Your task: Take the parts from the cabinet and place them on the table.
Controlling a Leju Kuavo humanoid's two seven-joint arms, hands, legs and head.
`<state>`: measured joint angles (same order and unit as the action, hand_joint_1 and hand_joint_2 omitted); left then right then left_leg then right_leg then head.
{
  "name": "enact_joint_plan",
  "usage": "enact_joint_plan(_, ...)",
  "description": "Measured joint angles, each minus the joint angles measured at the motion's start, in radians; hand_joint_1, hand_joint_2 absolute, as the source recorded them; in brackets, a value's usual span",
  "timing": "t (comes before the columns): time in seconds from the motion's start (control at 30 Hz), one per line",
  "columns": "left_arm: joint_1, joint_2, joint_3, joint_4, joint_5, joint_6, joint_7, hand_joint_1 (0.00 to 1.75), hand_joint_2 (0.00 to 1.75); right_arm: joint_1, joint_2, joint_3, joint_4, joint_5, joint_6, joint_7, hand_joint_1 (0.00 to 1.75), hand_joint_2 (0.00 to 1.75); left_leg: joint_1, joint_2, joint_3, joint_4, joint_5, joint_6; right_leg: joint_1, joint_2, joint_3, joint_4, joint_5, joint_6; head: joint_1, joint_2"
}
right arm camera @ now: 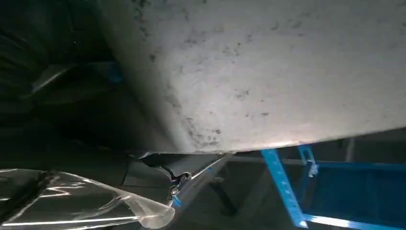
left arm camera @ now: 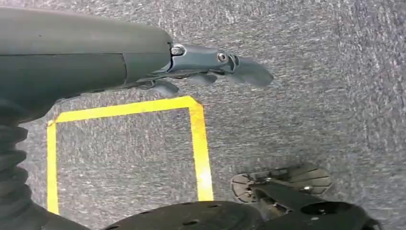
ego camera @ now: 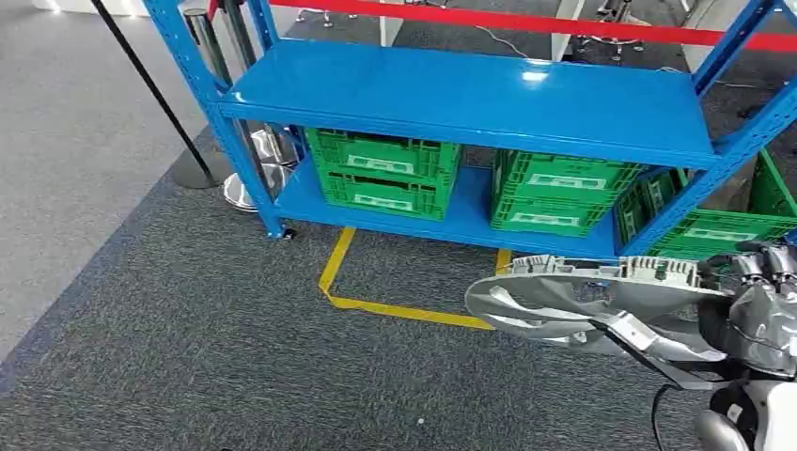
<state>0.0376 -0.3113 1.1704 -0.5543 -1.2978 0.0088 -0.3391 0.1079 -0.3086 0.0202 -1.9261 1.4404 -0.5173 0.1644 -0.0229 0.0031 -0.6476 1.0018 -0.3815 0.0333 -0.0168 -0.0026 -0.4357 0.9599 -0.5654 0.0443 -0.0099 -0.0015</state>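
While the right hand [ego camera: 757, 315] grips the grey part [ego camera: 583, 296] above the carpet near the blue cabinet [ego camera: 470, 94], left hand [left arm camera: 210, 72] hanging empty, its long overhang could slip or snag.

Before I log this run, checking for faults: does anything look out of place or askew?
Only the green crates beside the shelf, at its right end, stand out. The others sit squarely on the blue shelf, and the right hand holds the grey part level.

No text can be read anywhere. The green crates [ego camera: 385, 174] on the blue shelf [ego camera: 470, 89] carry pale labels, too blurred to make out.
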Motion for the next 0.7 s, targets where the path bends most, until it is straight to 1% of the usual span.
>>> enact_joint_plan(0.03, 0.001, -0.004, 0.007, -0.006, 0.000, -0.001, 0.000, 0.00, 1.75, 0.003, 0.002, 0.001, 0.002, -0.003, -0.002, -0.003, 1.75, 1.75, 0.001, 0.000, -0.002, -0.001, 0.011, -0.002, 0.002, 0.001, -0.022, 0.002, 0.007, -0.001, 0.003, 0.000)
enact_joint_plan(0.07, 0.001, -0.007, 0.011, -0.011, 0.000, -0.001, 0.000, 0.00, 1.75, 0.005, 0.002, 0.002, 0.002, -0.006, -0.005, -0.004, 1.75, 1.75, 0.003, 0.000, -0.004, -0.003, 0.018, -0.008, 0.005, 0.001, -0.025, 0.007, 0.011, -0.006, 0.001, 0.000)
enact_joint_plan(0.1, 0.004, -0.007, 0.016, -0.014, 0.000, -0.002, 0.000, 0.00, 1.75, 0.011, 0.003, 0.003, 0.002, -0.011, -0.008, -0.006, 1.75, 1.75, 0.001, -0.002, -0.008, -0.002, 0.023, -0.013, 0.001, -0.002, -0.035, 0.004, 0.019, -0.017, 0.003, 0.000)
enact_joint_plan(0.13, 0.004, -0.008, 0.023, -0.018, -0.002, -0.002, 0.000, 0.00, 1.75, 0.015, 0.005, 0.003, 0.002, -0.016, -0.016, -0.009, 1.75, 1.75, 0.006, -0.005, -0.016, 0.012, -0.010, -0.021, -0.002, -0.006, -0.040, 0.004, 0.028, -0.024, 0.002, 0.000)
enact_joint_plan(0.17, 0.006, -0.009, 0.031, -0.024, -0.005, -0.001, 0.001, 0.00, 1.75, 0.022, 0.007, 0.003, 0.001, -0.023, -0.025, -0.013, 1.75, 1.75, 0.008, -0.005, -0.027, 0.060, -0.076, -0.030, -0.002, -0.007, -0.039, 0.004, 0.039, -0.037, -0.003, 0.000)
enact_joint_plan(0.2, 0.007, -0.010, 0.037, -0.029, -0.008, -0.001, 0.002, 0.00, 1.75, 0.028, 0.009, 0.003, 0.001, -0.028, -0.032, -0.016, 1.75, 1.75, 0.011, -0.005, -0.043, 0.135, -0.142, -0.036, -0.002, -0.008, -0.050, 0.005, 0.048, -0.039, -0.005, 0.000)
enact_joint_plan(0.23, 0.007, -0.010, 0.045, -0.033, -0.014, -0.001, 0.003, 0.00, 1.75, 0.036, 0.011, 0.001, 0.001, -0.035, -0.041, -0.024, 1.75, 1.75, 0.014, -0.005, -0.061, 0.221, -0.194, -0.038, -0.001, -0.008, -0.062, 0.007, 0.059, -0.039, -0.004, 0.000)
enact_joint_plan(0.27, 0.006, -0.011, 0.053, -0.036, -0.020, -0.001, 0.003, 0.00, 1.75, 0.042, 0.014, -0.001, 0.001, -0.043, -0.045, -0.027, 1.75, 1.75, 0.015, -0.005, -0.071, 0.290, -0.221, -0.039, -0.001, -0.009, -0.076, 0.011, 0.068, -0.039, -0.004, 0.000)
enact_joint_plan(0.3, 0.005, -0.011, 0.061, -0.039, -0.023, -0.001, 0.003, 0.00, 1.75, 0.047, 0.017, -0.003, 0.001, -0.048, -0.045, -0.030, 1.75, 1.75, 0.017, -0.005, -0.067, 0.322, -0.221, -0.040, -0.001, -0.009, -0.091, 0.016, 0.075, -0.039, -0.004, 0.000)
enact_joint_plan(0.33, 0.004, -0.012, 0.066, -0.043, -0.024, -0.001, 0.003, 0.00, 1.75, 0.052, 0.019, -0.006, 0.001, -0.053, -0.045, -0.031, 1.75, 1.75, 0.017, -0.005, -0.043, 0.314, -0.199, -0.038, -0.001, -0.009, -0.108, 0.020, 0.083, -0.038, -0.004, 0.000)
enact_joint_plan(0.37, 0.005, -0.013, 0.072, -0.047, -0.027, -0.001, 0.003, 0.00, 1.75, 0.054, 0.021, -0.009, 0.001, -0.058, -0.045, -0.033, 1.75, 1.75, 0.017, -0.005, -0.002, 0.264, -0.167, -0.035, -0.001, -0.008, -0.125, 0.025, 0.090, -0.037, -0.005, 0.000)
enact_joint_plan(0.4, 0.004, -0.013, 0.078, -0.050, -0.033, -0.002, 0.003, 0.00, 1.75, 0.055, 0.022, -0.012, 0.001, -0.064, -0.044, -0.035, 1.75, 1.75, 0.017, -0.005, 0.055, 0.183, -0.137, -0.030, 0.000, -0.005, -0.138, 0.030, 0.098, -0.035, -0.005, 0.000)
enact_joint_plan(0.43, 0.002, -0.014, 0.083, -0.054, -0.036, -0.003, 0.003, 0.00, 1.75, 0.057, 0.024, -0.018, 0.001, -0.072, -0.043, -0.036, 1.75, 1.75, 0.017, -0.007, 0.119, 0.089, -0.123, -0.023, 0.000, -0.004, -0.145, 0.033, 0.104, -0.032, -0.005, 0.000)
enact_joint_plan(0.47, -0.001, -0.014, 0.089, -0.057, -0.042, -0.003, 0.003, 0.00, 1.75, 0.059, 0.027, -0.022, 0.001, -0.076, -0.043, -0.037, 1.75, 1.75, 0.013, -0.008, 0.163, 0.017, -0.138, -0.017, 0.005, -0.004, -0.154, 0.036, 0.109, -0.026, -0.005, 0.000)
enact_joint_plan(0.5, -0.003, -0.015, 0.096, -0.059, -0.043, -0.004, 0.003, 0.00, 1.75, 0.060, 0.028, -0.025, 0.001, -0.080, -0.043, -0.038, 1.75, 1.75, 0.012, -0.008, 0.176, -0.018, -0.146, -0.014, 0.004, -0.005, -0.159, 0.037, 0.120, -0.021, -0.002, 0.000)
enact_joint_plan(0.53, -0.005, -0.016, 0.104, -0.059, -0.046, -0.004, 0.003, 0.00, 1.75, 0.062, 0.031, -0.029, 0.001, -0.084, -0.043, -0.039, 1.75, 1.75, 0.009, -0.008, 0.170, -0.018, -0.142, -0.013, 0.002, -0.005, -0.165, 0.035, 0.130, -0.015, -0.003, 0.000)
enact_joint_plan(0.57, -0.006, -0.017, 0.110, -0.060, -0.051, -0.004, 0.006, 0.00, 1.75, 0.064, 0.032, -0.033, 0.001, -0.085, -0.043, -0.039, 1.75, 1.75, 0.007, -0.008, 0.163, -0.016, -0.136, -0.009, -0.002, -0.006, -0.170, 0.031, 0.138, -0.008, -0.003, 0.000)
enact_joint_plan(0.6, -0.006, -0.018, 0.116, -0.060, -0.054, -0.004, 0.007, 0.00, 1.75, 0.069, 0.034, -0.038, 0.001, -0.088, -0.043, -0.040, 1.75, 1.75, 0.006, -0.008, 0.155, -0.023, -0.123, -0.001, -0.001, -0.004, -0.172, 0.030, 0.147, 0.002, -0.003, 0.000)
enact_joint_plan(0.63, -0.007, -0.019, 0.121, -0.060, -0.056, -0.004, 0.007, 0.00, 1.75, 0.075, 0.034, -0.043, 0.001, -0.091, -0.043, -0.042, 1.75, 1.75, 0.011, -0.001, 0.151, -0.030, -0.113, 0.006, -0.007, 0.000, -0.183, 0.039, 0.125, 0.004, -0.004, 0.000)
enact_joint_plan(0.67, -0.009, -0.019, 0.125, -0.060, -0.061, -0.002, 0.007, 0.00, 1.75, 0.077, 0.036, -0.048, 0.001, -0.093, -0.043, -0.043, 1.75, 1.75, 0.011, -0.001, 0.142, -0.030, -0.103, 0.013, -0.005, 0.000, -0.199, 0.065, 0.080, 0.007, 0.000, 0.000)
enact_joint_plan(0.7, -0.010, -0.019, 0.127, -0.059, -0.063, -0.001, 0.005, 0.00, 1.75, 0.077, 0.037, -0.051, 0.001, -0.094, -0.042, -0.045, 1.75, 1.75, 0.010, 0.000, 0.131, -0.028, -0.095, 0.022, -0.004, 0.001, -0.215, 0.127, 0.023, 0.007, 0.002, 0.000)
